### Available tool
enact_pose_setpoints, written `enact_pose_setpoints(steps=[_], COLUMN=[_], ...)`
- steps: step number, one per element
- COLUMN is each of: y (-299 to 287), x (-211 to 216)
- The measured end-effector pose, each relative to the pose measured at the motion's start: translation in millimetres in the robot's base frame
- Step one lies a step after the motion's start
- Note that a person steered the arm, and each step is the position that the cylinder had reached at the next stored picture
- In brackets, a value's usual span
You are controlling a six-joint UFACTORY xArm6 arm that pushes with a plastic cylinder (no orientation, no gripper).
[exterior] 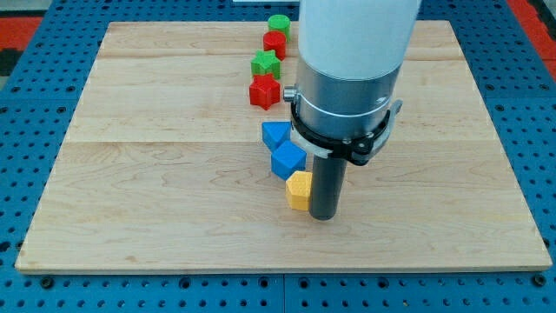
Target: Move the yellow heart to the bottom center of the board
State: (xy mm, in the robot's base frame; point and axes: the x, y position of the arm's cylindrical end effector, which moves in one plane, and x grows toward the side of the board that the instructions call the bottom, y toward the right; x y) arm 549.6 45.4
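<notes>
The tip [323, 217] stands touching the right side of a yellow block [300, 189], shape unclear, low centre; no gripper exists, so nothing is held.

1 view only: high, angled down from the board's [156, 174] bottom edge, whole board in frame, arm [352, 52] close, filling upper center.
</notes>
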Motion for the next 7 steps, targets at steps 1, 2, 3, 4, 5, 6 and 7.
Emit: enact_pose_setpoints(steps=[1,2,3,4,5,6,7], y=[0,56,49,78,87,82,31], x=[0,0,-21,-56,-87,-120,-139])
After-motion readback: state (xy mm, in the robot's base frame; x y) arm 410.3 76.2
